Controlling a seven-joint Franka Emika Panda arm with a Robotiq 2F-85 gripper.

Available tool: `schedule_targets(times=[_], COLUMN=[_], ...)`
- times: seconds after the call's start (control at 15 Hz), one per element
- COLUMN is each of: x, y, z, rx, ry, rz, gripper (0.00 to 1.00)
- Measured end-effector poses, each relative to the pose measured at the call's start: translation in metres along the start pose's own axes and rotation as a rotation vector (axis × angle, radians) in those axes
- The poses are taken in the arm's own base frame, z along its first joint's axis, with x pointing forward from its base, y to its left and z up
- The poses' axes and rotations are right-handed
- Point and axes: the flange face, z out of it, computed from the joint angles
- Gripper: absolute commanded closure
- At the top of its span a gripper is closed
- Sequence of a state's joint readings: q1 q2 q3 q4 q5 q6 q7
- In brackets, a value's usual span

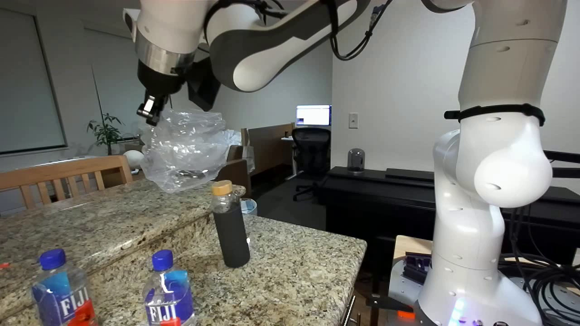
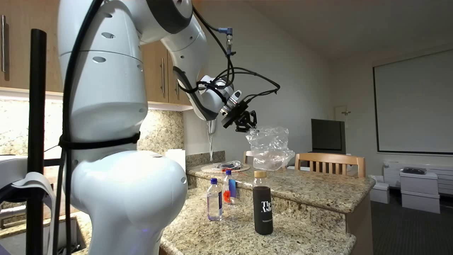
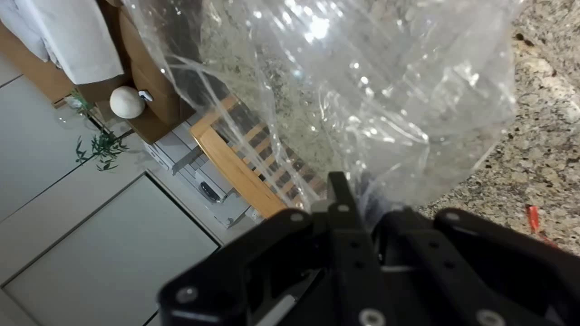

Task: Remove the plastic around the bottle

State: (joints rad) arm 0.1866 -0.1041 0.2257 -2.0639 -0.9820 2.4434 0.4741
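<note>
The Robotiq gripper clamped the clear plastic bag, which hung apart from the tan-capped bottle standing on the lower granite counter; unwrapping seemed done, laying the bag aside likely next.

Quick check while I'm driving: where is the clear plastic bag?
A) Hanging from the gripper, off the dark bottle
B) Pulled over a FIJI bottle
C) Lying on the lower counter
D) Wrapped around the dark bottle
A: in both exterior views the plastic bag hangs from the gripper, while the dark bottle stands on the lower counter with no plastic around it.
</note>
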Motion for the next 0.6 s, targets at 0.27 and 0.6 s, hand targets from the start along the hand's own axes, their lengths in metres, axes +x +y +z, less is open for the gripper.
schedule_targets(times=[0.27, 0.6], x=[0.004, 0.012], y=[0.002, 0.008], z=[-0.001, -0.003], rx=[0.001, 0.067], ry=[0.004, -0.017], rz=[0.008, 0.045], gripper=[0.9, 0.9])
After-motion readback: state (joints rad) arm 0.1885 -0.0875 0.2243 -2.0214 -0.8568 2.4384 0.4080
